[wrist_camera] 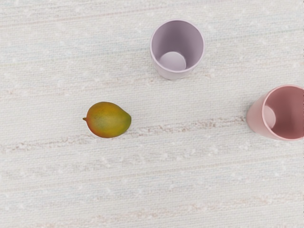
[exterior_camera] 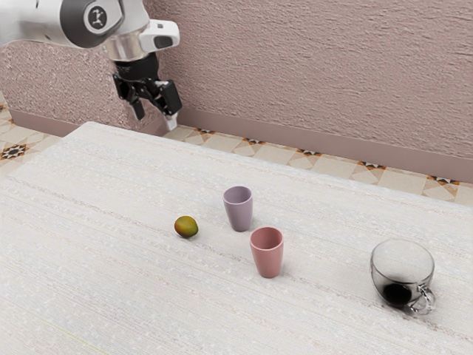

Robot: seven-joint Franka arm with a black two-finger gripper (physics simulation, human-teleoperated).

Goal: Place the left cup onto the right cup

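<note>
Exterior view: black two-finger tool (exterior_camera: 155, 113) hangs spread, empty, well above lilac handleless cup (exterior_camera: 238, 208) and pink handleless cup (exterior_camera: 267, 251); stacking unstarted.

Bright, even light leaves faint soft shadows on the table (exterior_camera: 111, 296).

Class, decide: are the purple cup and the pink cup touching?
Apart. The wrist view shows bare table between the purple cup and the pink cup.

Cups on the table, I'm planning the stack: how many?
3: purple cup near the mango, pink cup beside it, glass cup at the exterior view's right.
</note>
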